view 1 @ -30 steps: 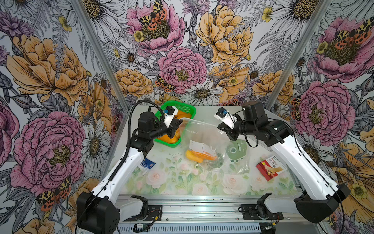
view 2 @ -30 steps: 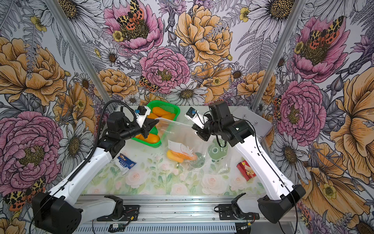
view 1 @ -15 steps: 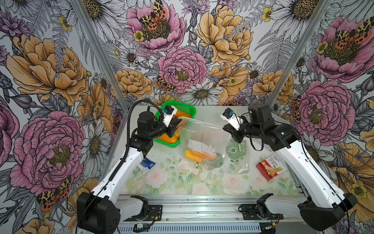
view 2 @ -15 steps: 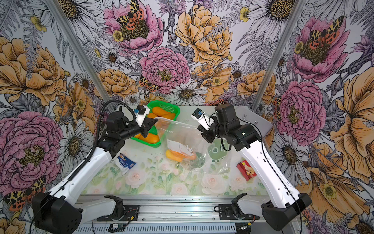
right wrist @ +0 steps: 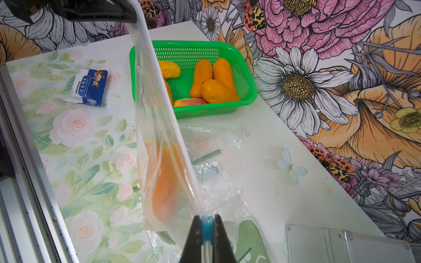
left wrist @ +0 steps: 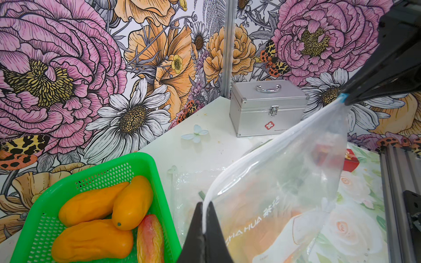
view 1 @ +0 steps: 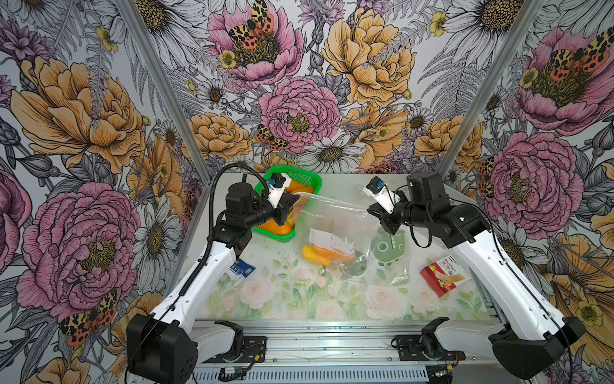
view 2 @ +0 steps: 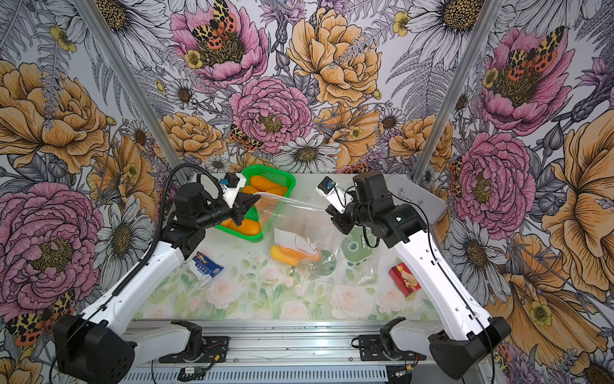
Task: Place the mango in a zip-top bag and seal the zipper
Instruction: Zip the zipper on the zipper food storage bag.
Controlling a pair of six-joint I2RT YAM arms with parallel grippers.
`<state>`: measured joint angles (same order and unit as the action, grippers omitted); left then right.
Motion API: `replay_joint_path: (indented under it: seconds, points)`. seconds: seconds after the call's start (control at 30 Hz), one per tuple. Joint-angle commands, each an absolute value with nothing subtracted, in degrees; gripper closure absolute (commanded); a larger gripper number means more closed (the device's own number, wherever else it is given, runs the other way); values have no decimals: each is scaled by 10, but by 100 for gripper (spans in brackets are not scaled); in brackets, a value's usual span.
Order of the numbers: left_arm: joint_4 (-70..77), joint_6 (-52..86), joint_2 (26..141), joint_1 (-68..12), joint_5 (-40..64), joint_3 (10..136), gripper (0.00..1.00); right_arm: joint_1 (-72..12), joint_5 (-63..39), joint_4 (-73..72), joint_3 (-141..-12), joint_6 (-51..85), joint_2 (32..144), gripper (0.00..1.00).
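Over the table (view 1: 299,307), the bag (view 1: 335,222) is held stretched just beside the basket (view 1: 317,182). The mango (view 1: 317,255) is seen low inside the bag, near the basket. The bag's basket-side corner is pinched by the left gripper (view 1: 295,201). At the far corner, the slider (right wrist: 206,224) is clamped by the right gripper (view 1: 371,209).

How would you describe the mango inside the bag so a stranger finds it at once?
Find the clear zip-top bag held up over the flowered table. One orange mango lies at its bottom. Unlike the mangoes in the green basket, it is enclosed in plastic.
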<state>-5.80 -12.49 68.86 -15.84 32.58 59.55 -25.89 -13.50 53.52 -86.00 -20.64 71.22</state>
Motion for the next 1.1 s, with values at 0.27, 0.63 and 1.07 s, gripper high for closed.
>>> replay_joint_path:
  seconds: [0.27,0.63,1.07]
  points:
    - [18,-164,690,-160,317,573,100,-230,-158,577,-887,-197,704,59]
    - [74,-172,696,-173,366,572,100,-230,-215,578,-954,-232,754,41]
    - [82,-165,696,-173,378,573,100,-230,-287,578,-996,-239,852,32]
